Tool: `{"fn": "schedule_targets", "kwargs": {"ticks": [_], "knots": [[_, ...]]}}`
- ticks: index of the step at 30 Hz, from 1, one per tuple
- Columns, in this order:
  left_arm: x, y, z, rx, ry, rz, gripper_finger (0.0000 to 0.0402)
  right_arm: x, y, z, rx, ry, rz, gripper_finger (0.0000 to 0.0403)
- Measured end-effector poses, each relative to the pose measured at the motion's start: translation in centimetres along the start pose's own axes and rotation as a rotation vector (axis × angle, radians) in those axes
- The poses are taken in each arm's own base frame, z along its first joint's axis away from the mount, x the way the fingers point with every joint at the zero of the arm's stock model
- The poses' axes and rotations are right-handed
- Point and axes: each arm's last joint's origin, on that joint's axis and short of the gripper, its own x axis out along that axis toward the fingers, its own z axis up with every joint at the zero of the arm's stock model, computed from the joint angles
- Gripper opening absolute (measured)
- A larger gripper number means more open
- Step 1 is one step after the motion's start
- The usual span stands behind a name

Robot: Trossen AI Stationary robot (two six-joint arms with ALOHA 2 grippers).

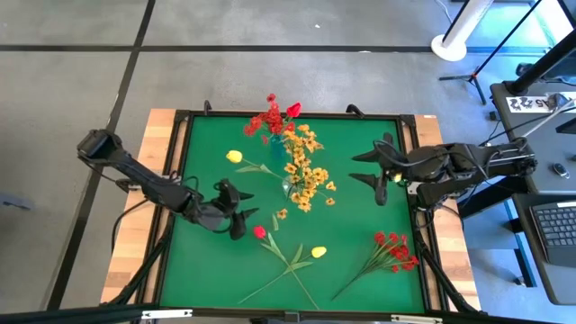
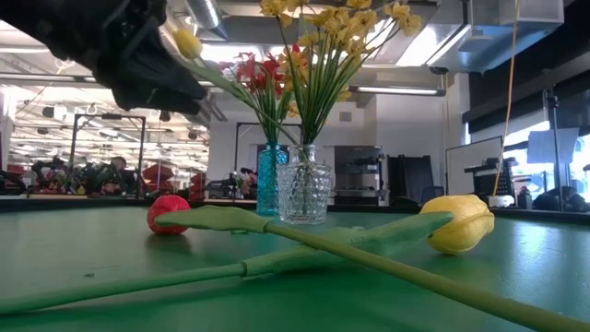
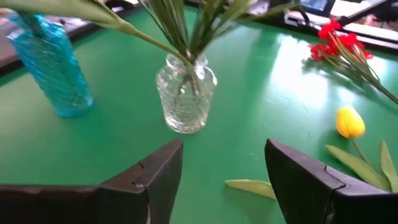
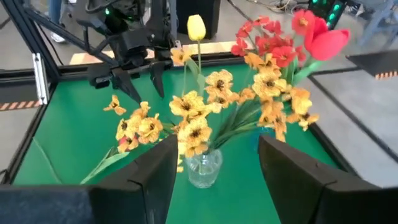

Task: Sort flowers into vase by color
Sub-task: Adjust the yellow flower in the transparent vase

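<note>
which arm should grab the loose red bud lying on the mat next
Left, probably. The left gripper, open and empty, hovers right beside the red bud; the right gripper waits across the mat by the far edge.

The blue vase [image 1: 290, 145] is mostly hidden beneath the red blooms [image 1: 268, 119] in the high view, and the clear vase [image 3: 185, 94] stems are cut off in the left wrist view.

Two vases mid-table: clear vase [image 3: 185, 93] nearer the front, second vase [image 3: 50, 65] just behind it, both holding sprigs. One stem [image 1: 245, 162] leans left out of the clear vase. Two tulip stems [image 1: 286, 259] lie crossed at front centre, a sprig cluster [image 1: 389, 252] at front right. Left gripper [image 1: 236, 214] sits front-left of the vases, right gripper [image 1: 378, 169] to their right.
</note>
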Motion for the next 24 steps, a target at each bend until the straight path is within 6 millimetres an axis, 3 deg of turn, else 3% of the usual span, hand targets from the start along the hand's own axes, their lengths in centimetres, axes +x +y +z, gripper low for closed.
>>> {"fn": "schedule_targets", "kwargs": {"ticks": [10, 17, 24], "knots": [[0.7, 1.4, 0.8, -0.011, -0.053, 0.143, 0.0218, 0.5, -0.1, -1.5, 0.062, 0.153, -0.035, 0.022], [1.3, 2.7, 1.4, -0.113, -0.137, 0.303, 0.0218, 0.7, 0.4, -1.4, 0.052, 0.137, -0.041, 0.022], [1.5, 3.2, 0.6, -0.133, -0.146, 0.301, 0.0218, 0.6, 2.1, -1.6, -0.006, 0.12, -0.007, 0.022]]}}
